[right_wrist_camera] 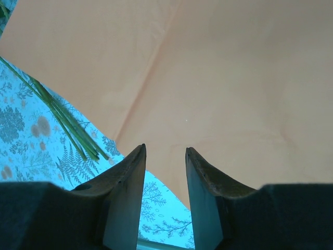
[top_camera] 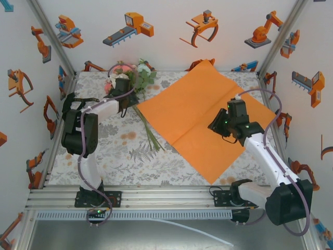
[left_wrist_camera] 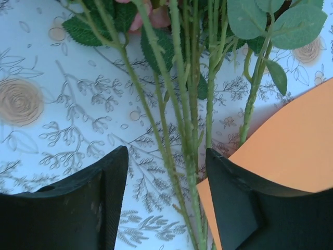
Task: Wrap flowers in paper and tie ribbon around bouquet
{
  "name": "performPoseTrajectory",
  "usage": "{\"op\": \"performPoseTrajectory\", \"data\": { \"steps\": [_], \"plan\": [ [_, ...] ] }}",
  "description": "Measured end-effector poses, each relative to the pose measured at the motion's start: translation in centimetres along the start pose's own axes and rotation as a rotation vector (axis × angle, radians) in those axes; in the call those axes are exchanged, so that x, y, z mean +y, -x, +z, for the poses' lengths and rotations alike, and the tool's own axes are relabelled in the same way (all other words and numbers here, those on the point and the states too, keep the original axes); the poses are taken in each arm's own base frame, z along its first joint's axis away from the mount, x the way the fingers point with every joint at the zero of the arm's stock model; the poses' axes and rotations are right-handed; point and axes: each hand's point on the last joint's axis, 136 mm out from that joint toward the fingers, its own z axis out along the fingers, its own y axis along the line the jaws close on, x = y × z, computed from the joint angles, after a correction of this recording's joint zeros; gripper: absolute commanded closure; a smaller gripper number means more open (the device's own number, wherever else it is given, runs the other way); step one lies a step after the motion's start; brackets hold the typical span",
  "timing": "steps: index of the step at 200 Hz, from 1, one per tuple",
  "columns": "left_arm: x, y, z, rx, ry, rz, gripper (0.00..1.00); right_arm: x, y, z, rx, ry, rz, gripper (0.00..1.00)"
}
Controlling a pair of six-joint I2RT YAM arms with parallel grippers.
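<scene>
The flowers [top_camera: 138,73] lie at the back left, their long green stems [top_camera: 148,130] running toward the middle of the table. The orange paper [top_camera: 192,114] lies flat beside them, its left corner touching the stems. My left gripper [top_camera: 130,100] is low over the stems [left_wrist_camera: 179,104]. It is open, and its fingers straddle them without touching. The paper's corner [left_wrist_camera: 296,140] sits by the right finger. My right gripper [top_camera: 216,125] hovers open over the middle of the paper with nothing between its fingers [right_wrist_camera: 127,187]. The stem ends [right_wrist_camera: 62,117] lie to its left. The ribbon is out of view.
A leaf-printed tablecloth [top_camera: 119,151] covers the table. White walls [top_camera: 52,62] with robot stickers close off the left, back and right. An aluminium rail [top_camera: 156,195] runs along the near edge between the arm bases.
</scene>
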Motion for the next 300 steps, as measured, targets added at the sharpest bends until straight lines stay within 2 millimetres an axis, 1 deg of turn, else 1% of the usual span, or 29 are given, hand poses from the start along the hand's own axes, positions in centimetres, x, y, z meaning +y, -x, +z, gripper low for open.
{"op": "performPoseTrajectory", "data": {
  "steps": [31,56,71,81,88,120,154,179,214,223,239,266,280,295,300],
  "plan": [
    [-0.4,0.1,0.5,0.007,-0.019,-0.011,0.64,-0.1,0.0,0.0,-0.003,-0.005,0.0,0.62],
    [-0.4,0.2,0.6,0.007,-0.022,-0.023,0.69,-0.1,0.0,0.0,-0.003,-0.006,0.0,0.62],
    [-0.4,0.2,0.8,0.01,-0.026,-0.03,0.69,-0.1,0.0,0.0,-0.003,-0.006,0.0,0.62],
    [-0.4,0.2,0.9,0.013,-0.028,-0.033,0.64,-0.1,0.0,0.0,-0.003,-0.006,0.0,0.62],
    [-0.3,0.3,1.0,0.014,-0.03,-0.039,0.62,-0.1,0.0,0.0,-0.003,-0.006,0.0,0.62],
    [-0.3,0.5,1.3,0.023,-0.046,-0.06,0.63,-0.1,0.1,-0.1,-0.008,-0.005,0.0,0.62],
    [-0.7,-0.3,2.2,0.049,-0.07,-0.08,0.7,-0.2,0.1,-0.3,-0.013,-0.008,0.0,0.62],
    [-0.8,-0.5,2.3,0.06,-0.08,-0.094,0.82,-0.2,0.2,-0.4,-0.018,-0.01,0.0,0.62],
    [-0.6,-0.4,2.2,0.057,-0.07,-0.089,0.92,-0.3,0.2,-0.6,-0.02,-0.016,0.0,0.62],
    [-0.4,-0.2,1.9,0.05,-0.058,-0.079,0.94,-0.4,0.2,-0.6,-0.02,-0.017,0.0,0.62],
    [-0.1,0.6,1.0,0.035,-0.036,-0.056,0.94,-0.3,0.2,-0.9,-0.023,-0.015,0.0,0.62],
    [-0.2,2.9,-1.5,-0.015,-0.032,-0.019,0.94,-0.1,0.3,-1.4,-0.037,-0.004,0.0,0.62],
    [-0.7,4.4,-3.0,-0.042,-0.053,-0.007,0.96,-0.1,0.4,-1.6,-0.043,0.0,0.002,0.62],
    [-2.1,6.0,-4.9,-0.071,-0.115,0.004,0.97,0.1,0.5,-1.8,-0.049,0.005,0.002,0.61],
    [-2.9,6.4,-5.7,-0.078,-0.147,0.009,0.97,0.1,0.6,-1.9,-0.052,0.005,0.001,0.61]
  ]
}}
